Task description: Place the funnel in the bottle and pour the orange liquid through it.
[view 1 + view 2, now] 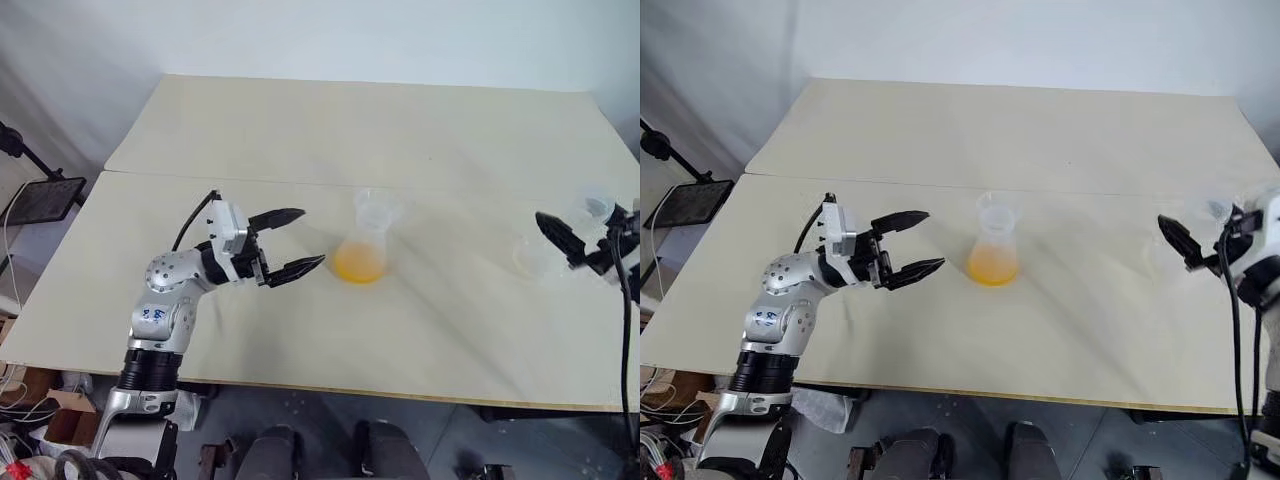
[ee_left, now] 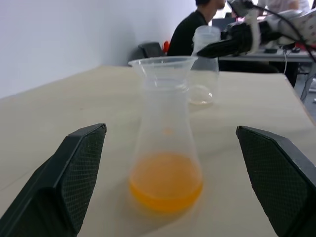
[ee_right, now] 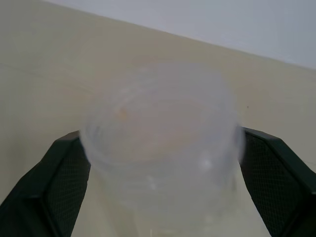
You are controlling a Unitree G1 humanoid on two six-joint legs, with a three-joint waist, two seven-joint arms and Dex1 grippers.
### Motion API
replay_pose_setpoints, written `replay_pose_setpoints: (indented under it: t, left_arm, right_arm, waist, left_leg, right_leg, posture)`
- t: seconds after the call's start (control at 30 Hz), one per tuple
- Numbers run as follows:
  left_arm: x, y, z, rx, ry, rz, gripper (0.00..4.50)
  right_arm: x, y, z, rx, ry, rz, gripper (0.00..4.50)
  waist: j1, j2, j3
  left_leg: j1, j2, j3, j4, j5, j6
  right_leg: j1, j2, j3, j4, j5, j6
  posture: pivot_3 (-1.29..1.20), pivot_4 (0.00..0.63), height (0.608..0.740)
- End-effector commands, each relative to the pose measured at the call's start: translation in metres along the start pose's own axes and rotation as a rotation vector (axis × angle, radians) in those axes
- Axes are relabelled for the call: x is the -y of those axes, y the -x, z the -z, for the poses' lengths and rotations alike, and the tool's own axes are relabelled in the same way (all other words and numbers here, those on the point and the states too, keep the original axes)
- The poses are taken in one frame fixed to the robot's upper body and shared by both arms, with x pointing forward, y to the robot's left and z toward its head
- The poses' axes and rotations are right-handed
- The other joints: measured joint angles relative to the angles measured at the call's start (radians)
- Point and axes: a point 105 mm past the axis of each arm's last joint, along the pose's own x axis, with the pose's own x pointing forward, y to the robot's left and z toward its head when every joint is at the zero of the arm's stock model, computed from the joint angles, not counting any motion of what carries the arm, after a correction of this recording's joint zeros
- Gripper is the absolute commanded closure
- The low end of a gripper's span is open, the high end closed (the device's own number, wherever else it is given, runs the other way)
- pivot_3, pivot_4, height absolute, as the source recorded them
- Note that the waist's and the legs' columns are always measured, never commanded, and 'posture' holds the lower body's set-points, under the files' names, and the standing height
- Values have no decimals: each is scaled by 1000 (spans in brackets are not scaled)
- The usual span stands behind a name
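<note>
The bottle (image 1: 368, 237), a small clear flask, stands upright mid-table with the clear funnel (image 2: 163, 64) seated in its neck. The orange liquid (image 2: 165, 183) forms a shallow pool in its base. My left gripper (image 1: 311, 237) is open and level, a short way to the bottle's left, pointing at it without touching. At the table's right side a larger clear flask (image 3: 160, 133) stands empty of colour. My right gripper (image 1: 572, 240) is open, one finger (image 3: 64, 187) on each side of that flask.
Two pale tables (image 1: 300, 130) meet along a seam behind the bottle. A dark stand with a flat panel (image 1: 42, 200) is off the left edge. A person (image 2: 195, 29) sits at a desk far beyond the right side.
</note>
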Motion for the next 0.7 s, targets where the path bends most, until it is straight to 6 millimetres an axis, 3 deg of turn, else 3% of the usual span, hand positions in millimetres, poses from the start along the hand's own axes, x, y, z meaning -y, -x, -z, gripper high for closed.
replay_pose_setpoints:
  t: [0.03, 0.2, 0.33, 0.4, 0.5, 0.63, 0.7]
  left_arm:
    - [-1, 10, -3, -24, -19, -4, 0]
    - [-5, 30, -1, -82, -32, -41, 0]
    - [-8, 41, 1, -113, -26, -60, 0]
    - [-7, 43, 2, -131, -31, -60, 0]
    - [-4, 51, 7, -184, -41, -78, 0]
    - [4, 57, 13, -228, -39, -56, 0]
    - [6, 60, 13, -243, -53, -65, 0]
  right_arm:
    - [10, 22, -16, 29, 91, -23, 42]
    - [5, 58, 13, -153, 235, -170, 42]
    - [24, 71, 10, -132, 209, -90, 42]
    - [20, 73, 6, -123, 211, -123, 42]
    - [-29, 76, 1, -152, 211, -410, 42]
    - [-64, 70, 2, -145, 202, -552, 42]
    - [-93, 62, 2, -108, 198, -653, 42]
  waist:
    - [-1, 0, 0]
    - [2, 0, 0]
    - [2, 0, 0]
    - [-1, 0, 0]
    - [-4, 0, 0]
    - [-6, 0, 0]
    - [-4, 0, 0]
  left_leg:
    - [0, 0, 0, 0, 0, 0]
    - [0, 0, 0, -1, 0, 0]
    - [2, 0, 1, 0, 0, 0]
    - [3, 1, 1, 0, 0, 0]
    - [3, 1, 0, -2, 0, 0]
    - [4, 2, 0, -3, 0, 0]
    - [5, 2, -2, -1, 0, 0]
  right_leg:
    - [0, 0, 0, 0, 0, 0]
    - [1, 0, 0, -2, 0, 0]
    - [3, 0, 0, -4, 0, 0]
    - [4, 0, 0, -5, 0, 0]
    - [4, 0, 0, -5, 0, 0]
    - [6, 1, 0, -9, 0, 0]
    - [9, 1, -1, -11, 0, 0]
  posture:
    - [0, 150, 740]
    - [0, 150, 740]
    - [0, 150, 740]
    - [0, 150, 740]
    - [0, 150, 740]
    - [0, 150, 740]
    - [0, 150, 740]
